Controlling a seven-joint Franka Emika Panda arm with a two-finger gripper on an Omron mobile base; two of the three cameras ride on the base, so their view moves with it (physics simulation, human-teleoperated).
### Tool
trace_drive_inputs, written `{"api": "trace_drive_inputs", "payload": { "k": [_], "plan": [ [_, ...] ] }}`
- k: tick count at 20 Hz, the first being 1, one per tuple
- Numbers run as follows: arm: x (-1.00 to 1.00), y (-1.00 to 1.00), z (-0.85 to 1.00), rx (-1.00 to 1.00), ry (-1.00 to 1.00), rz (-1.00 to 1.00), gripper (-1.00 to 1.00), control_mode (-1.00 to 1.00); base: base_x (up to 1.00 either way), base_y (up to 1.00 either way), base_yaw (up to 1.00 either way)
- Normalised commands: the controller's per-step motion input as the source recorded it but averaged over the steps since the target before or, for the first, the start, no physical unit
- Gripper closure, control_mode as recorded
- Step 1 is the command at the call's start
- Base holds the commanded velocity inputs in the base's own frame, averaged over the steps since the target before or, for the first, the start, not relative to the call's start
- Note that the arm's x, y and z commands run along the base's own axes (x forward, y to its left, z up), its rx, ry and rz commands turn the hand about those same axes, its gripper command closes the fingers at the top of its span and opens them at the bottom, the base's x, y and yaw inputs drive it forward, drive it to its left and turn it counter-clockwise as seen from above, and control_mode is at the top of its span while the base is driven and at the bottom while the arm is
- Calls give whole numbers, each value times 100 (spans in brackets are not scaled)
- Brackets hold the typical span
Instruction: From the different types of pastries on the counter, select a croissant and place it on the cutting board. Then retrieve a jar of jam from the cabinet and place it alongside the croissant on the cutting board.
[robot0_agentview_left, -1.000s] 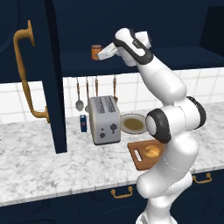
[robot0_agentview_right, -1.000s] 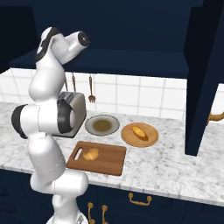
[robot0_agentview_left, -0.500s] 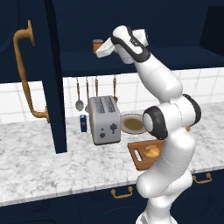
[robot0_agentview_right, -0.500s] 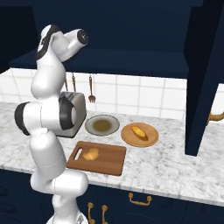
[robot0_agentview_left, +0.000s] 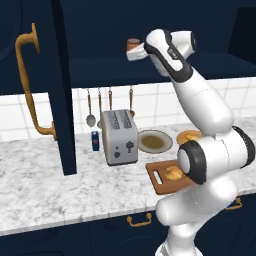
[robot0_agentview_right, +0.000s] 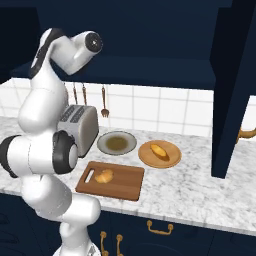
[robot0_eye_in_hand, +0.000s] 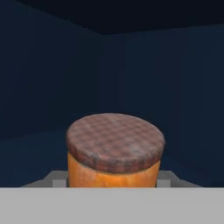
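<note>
Inside the cabinet (robot0_agentview_left: 150, 70) I have the gripper (robot0_agentview_left: 134, 52) clamped on the jam jar (robot0_eye_in_hand: 114, 151), lifted off the shelf. Below, the croissant (robot0_agentview_right: 104, 176) lies on the cutting board (robot0_agentview_right: 122, 182), the roll (robot0_agentview_right: 159, 150) to its right.

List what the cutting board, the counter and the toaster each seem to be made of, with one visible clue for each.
Cutting board: probably wood, matte; reddish-brown face with streaks like grain.
Counter: looks like polished stone, perhaps marble; white-grey mottled veining and a pale edge.
Toaster: seems brushed metal; silver-grey body with soft highlights, though painted plastic is possible.
</note>
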Motion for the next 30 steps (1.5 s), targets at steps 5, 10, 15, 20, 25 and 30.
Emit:
{"api": "trace_drive_inputs", "payload": {
  "k": [5, 10, 15, 20, 25, 30],
  "plan": [
    [-79, -75, 21, 27, 21, -41, 100, -100, 0, 0, 0],
    [-84, -62, 13, 16, 1, -27, 100, -100, 0, 0, 0],
    [-100, -39, 12, 0, -20, -5, 100, -100, 0, 0, 0],
    [-100, -35, 26, 0, -14, -6, 100, -100, 0, 0, 0],
    [-100, -45, 3, 0, 0, -5, 100, -100, 0, 0, 0],
    [-100, -47, 0, 2, 7, 0, 100, -100, 0, 0, 0]
  ]
}}
